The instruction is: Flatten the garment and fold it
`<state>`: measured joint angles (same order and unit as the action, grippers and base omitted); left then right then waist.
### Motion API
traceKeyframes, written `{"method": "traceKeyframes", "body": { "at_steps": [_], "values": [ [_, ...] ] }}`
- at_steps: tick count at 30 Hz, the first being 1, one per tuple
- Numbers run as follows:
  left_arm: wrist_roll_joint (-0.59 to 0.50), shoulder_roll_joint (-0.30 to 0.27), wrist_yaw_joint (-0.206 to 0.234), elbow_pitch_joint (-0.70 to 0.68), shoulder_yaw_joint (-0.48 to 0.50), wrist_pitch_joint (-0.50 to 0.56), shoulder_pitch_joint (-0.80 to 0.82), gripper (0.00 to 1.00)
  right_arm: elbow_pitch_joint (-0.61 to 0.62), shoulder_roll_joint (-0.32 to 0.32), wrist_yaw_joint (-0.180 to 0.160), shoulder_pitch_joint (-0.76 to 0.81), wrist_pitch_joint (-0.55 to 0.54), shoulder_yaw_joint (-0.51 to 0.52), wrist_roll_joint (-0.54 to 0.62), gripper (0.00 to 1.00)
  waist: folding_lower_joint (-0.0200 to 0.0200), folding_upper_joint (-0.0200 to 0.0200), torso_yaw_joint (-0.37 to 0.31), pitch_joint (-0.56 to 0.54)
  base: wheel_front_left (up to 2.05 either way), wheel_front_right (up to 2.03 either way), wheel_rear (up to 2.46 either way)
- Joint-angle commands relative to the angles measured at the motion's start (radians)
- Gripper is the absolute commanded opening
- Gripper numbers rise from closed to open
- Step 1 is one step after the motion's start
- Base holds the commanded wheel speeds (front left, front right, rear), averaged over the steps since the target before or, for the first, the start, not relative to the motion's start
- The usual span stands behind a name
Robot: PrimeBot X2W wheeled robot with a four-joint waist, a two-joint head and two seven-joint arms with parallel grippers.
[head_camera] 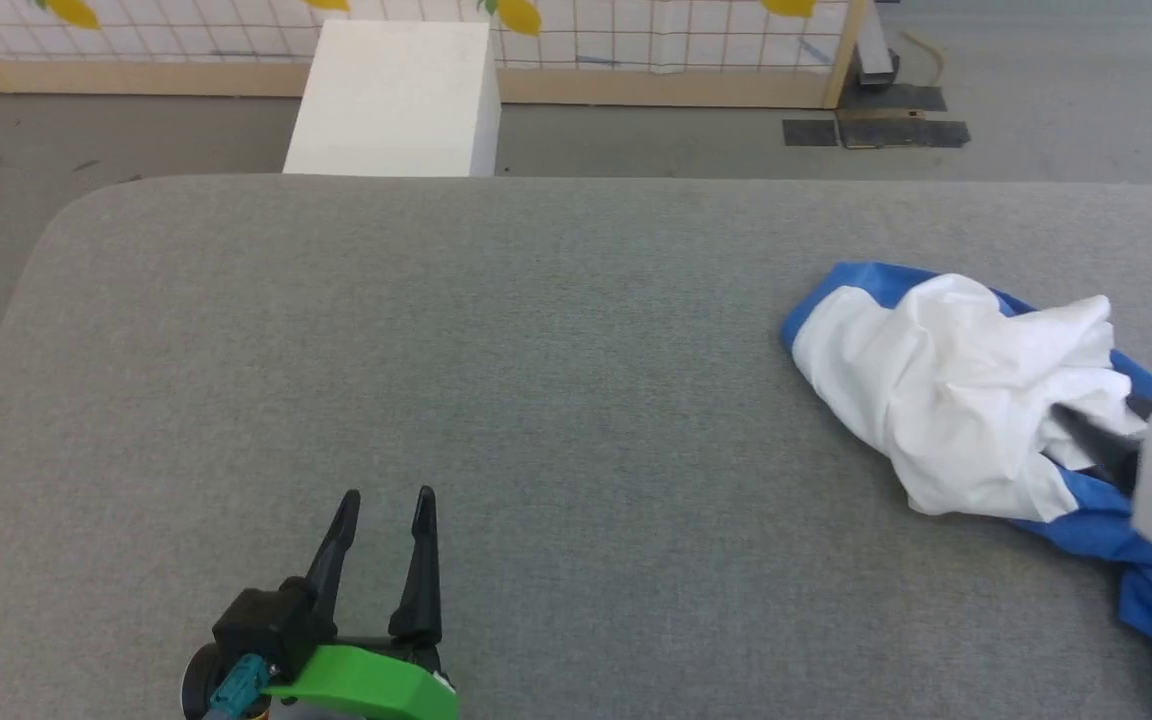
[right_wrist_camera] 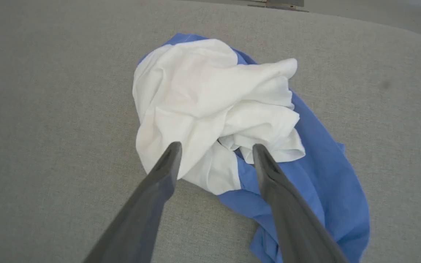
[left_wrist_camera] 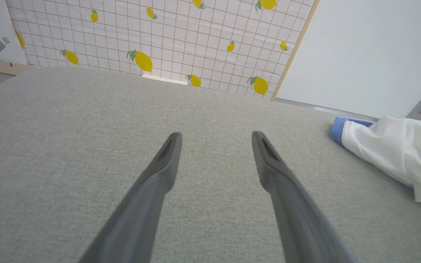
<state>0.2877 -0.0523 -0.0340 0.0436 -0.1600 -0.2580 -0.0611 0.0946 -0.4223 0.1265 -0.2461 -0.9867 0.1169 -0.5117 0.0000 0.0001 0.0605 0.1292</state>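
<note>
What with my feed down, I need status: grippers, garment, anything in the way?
Left gripper open over the table. Right gripper open at the garment, holding nothing. Garment crumpled, not flattened. Nothing blocking.

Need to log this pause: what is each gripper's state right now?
Left gripper: open, holding nothing.
Right gripper: open, holding nothing, fingers above the crumpled garment.

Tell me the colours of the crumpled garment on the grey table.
The garment is white in the body with bright blue sleeves, clearest in the right wrist view.
</note>
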Motion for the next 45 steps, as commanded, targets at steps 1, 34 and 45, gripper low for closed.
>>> {"method": "traceKeyframes", "body": {
  "at_steps": [1, 34, 45],
  "values": [
    [0.004, 0.002, 0.0, 0.001, -0.001, -0.004, 0.001, 1.0, -0.015, 0.014, 0.004, -0.014, -0.008, -0.02, 0.006, 1.0, 0.0, -0.0001, 0.025, 0.01, 0.0, 0.0, 0.0],
    [0.025, 0.002, 0.001, 0.041, -0.045, -0.004, 0.017, 1.0, -0.182, 0.146, 0.004, -0.34, 0.085, -0.58, -0.078, 0.0, 0.0, -0.0001, 0.15, 0.013, 0.0, 0.0, 0.0],
    [0.054, 0.002, 0.004, 0.069, -0.1, -0.004, 0.07, 1.0, -0.473, 0.12, 0.004, -0.235, 0.233, -0.745, -0.082, 1.0, 0.0, -0.0001, 0.231, 0.068, 0.0, 0.0, 0.0]
  ]
}}
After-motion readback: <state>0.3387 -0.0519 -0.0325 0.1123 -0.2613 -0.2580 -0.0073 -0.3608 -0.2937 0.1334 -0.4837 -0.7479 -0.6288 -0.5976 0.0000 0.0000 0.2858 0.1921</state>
